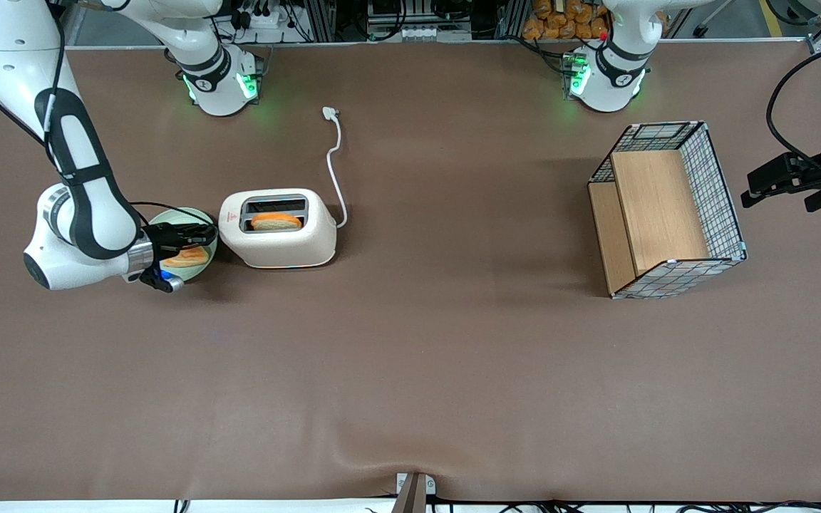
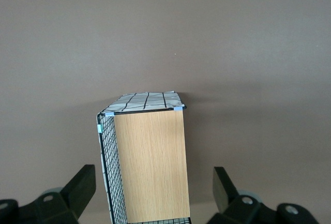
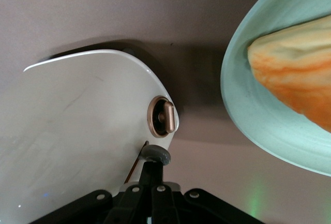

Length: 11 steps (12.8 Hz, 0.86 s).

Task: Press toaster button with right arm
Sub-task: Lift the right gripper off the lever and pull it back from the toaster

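The cream-white toaster (image 1: 279, 239) stands on the brown table with a toast slice (image 1: 276, 221) in its slot. The right arm (image 1: 83, 206) reaches low over the table. Its slim black gripper (image 1: 200, 233) is at the toaster's narrow end, over a green plate (image 1: 205, 214). In the right wrist view the fingers are shut together and empty. The gripper's tips (image 3: 152, 168) touch the small grey toaster button (image 3: 156, 154), which sticks out of the toaster's end face (image 3: 77, 120). A brown round knob (image 3: 163, 117) sits beside the button. In the front view the gripper hides the button.
The green plate (image 3: 248, 115) holds a toast slice (image 3: 295, 74) close beside the gripper. The toaster's white cord and plug (image 1: 329, 112) run farther from the front camera. A wire-and-wood basket (image 1: 667, 210) stands toward the parked arm's end of the table and also shows in the left wrist view (image 2: 150, 162).
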Available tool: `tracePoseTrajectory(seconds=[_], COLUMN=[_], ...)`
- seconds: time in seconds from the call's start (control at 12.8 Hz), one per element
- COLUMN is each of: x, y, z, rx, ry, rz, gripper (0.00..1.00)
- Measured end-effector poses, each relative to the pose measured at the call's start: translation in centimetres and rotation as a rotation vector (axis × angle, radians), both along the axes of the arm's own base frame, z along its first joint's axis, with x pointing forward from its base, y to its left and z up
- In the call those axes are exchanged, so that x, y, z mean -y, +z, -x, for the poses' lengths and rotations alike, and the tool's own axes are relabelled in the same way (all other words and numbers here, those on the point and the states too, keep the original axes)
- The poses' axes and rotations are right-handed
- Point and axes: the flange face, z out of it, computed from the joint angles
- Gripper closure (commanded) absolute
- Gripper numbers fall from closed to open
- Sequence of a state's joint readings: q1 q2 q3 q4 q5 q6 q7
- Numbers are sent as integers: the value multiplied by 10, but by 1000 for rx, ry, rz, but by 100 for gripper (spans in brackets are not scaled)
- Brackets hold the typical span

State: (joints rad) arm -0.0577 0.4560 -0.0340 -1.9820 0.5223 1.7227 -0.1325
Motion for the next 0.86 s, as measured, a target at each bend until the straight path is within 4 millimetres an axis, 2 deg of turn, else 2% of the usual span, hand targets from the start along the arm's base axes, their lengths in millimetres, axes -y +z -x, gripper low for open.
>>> tracePoseTrajectory(seconds=[0.24,0.47,0.55,0.63,0.71,0.86], x=[-1,-2,-2,-2,0,6], y=[2,13,23,34,46,71], z=[-1,-9,-16,-23,-30,-40], rx=[0,15,29,46,67,114], ry=[-1,8,11,15,18,26], rz=[-7,-13,-16,-18,-15,6], gripper=[100,100,79,35,0,0])
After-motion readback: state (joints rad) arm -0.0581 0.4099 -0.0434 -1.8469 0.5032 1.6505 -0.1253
